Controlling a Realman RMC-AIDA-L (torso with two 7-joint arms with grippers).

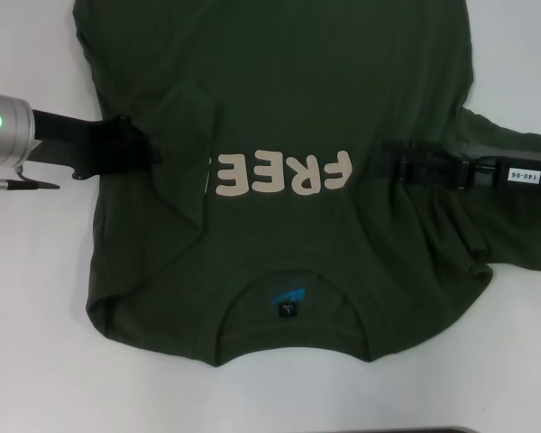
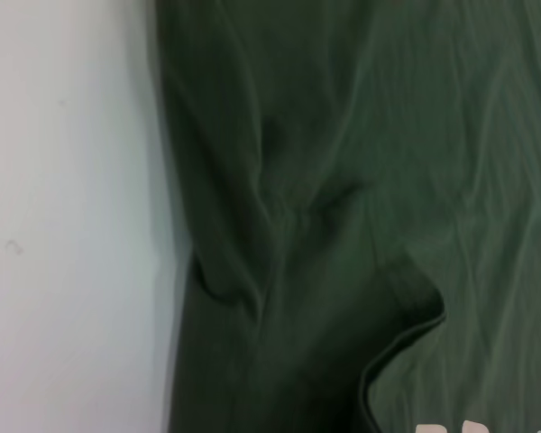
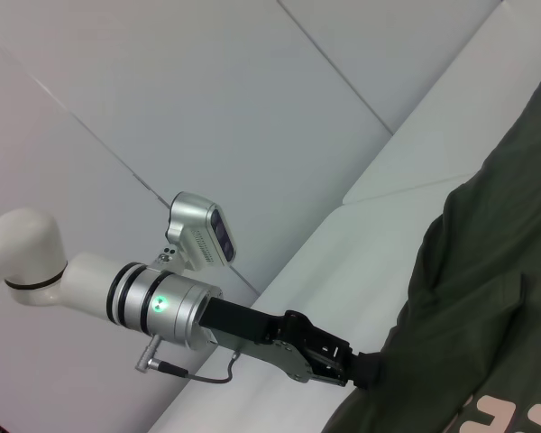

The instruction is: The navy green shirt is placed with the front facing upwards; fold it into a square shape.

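The navy green shirt [image 1: 288, 90] lies flat on the white table, collar toward me, with the pale letters "FREE" [image 1: 284, 174] upside down on its chest. A black neck label with a blue mark [image 1: 287, 302] shows inside the collar. On my left side the sleeve flap [image 1: 189, 117] is folded inward onto the chest. My left gripper [image 1: 153, 152] reaches in over that side, its tip against the cloth [image 3: 361, 368]. My right gripper [image 1: 389, 162] sits over the cloth just beside the letters. The other sleeve [image 1: 514, 244] still spreads outward. The left wrist view shows rumpled green cloth [image 2: 343, 180].
Bare white table [image 1: 36, 316] lies to the left of the shirt and in front of the collar. Pale wall panels [image 3: 207, 90] rise behind the table's far side. A dark strip [image 1: 433, 429] marks the table's near edge.
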